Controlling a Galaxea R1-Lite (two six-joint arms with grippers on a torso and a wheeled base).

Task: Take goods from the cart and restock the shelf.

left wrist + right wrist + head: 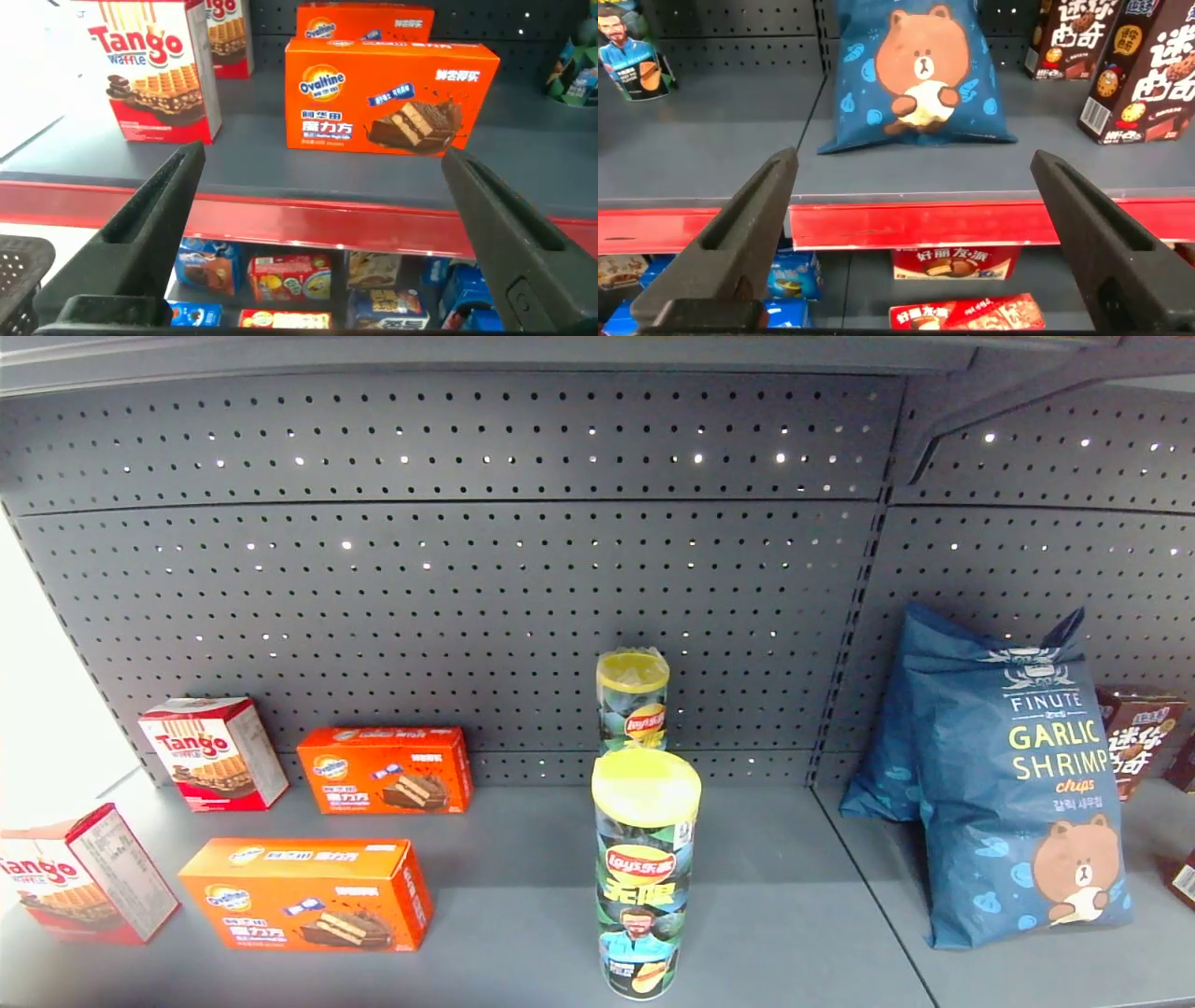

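Logos and lettering, not transcribed, on:
- waffle box point(154, 70) and orange chocolate-wafer box point(388, 93), beyond left end effector point(322, 157)
- blue chip bag point(915, 75) and brown cookie box point(1144, 70), beyond right end effector point(913, 156)
- chip can point(646, 873), ahead between both

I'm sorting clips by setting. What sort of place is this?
Probably a shop aisle: a pegboard-backed shelf with a red rail along its front, stocked with snack boxes, crisp tubes and a chip bag, more packets on the level below.
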